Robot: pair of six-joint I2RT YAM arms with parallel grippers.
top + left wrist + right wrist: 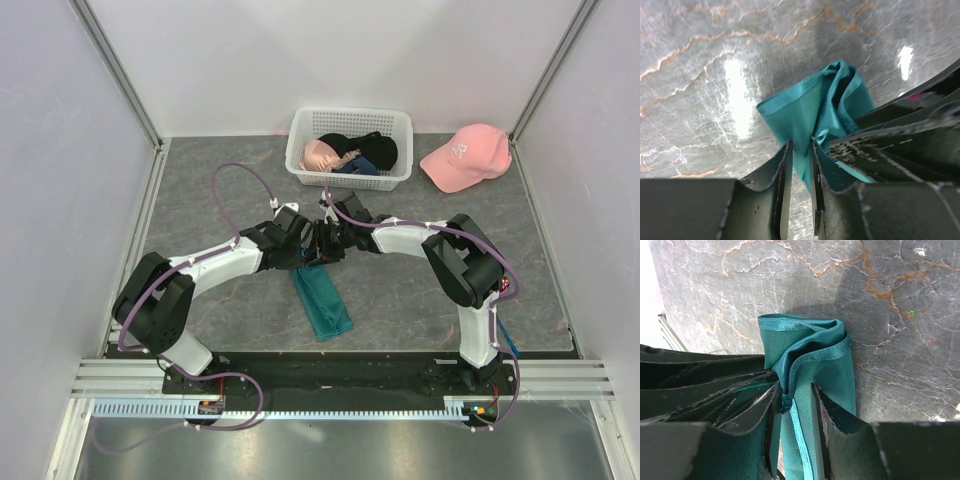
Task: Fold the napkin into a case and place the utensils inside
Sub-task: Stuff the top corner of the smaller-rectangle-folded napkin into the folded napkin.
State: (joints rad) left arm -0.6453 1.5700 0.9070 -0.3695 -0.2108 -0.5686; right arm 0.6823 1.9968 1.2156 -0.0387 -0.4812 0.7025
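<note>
The left arm [215, 262] and right arm [410, 238] both fold inward from their bases, wrists tipped down, so that the two sets of fingers meet tip to tip over the middle of the bench [200, 200]. The napkin [322, 300] lies under them as a narrow, layered strip, its far end between the two wrists and the rest running back toward the bases. The left fingers [767, 192] stand a little apart, with a bunched fold of cloth in the narrow gap. The right fingers [840, 440] are also slightly apart, straddling the strip, with a hem running down the gap; neither pair visibly squeezes the cloth. Beyond the fingertips sits a basket [300, 135], and a cap [465, 157] lies well off to the right fingers' side.
</note>
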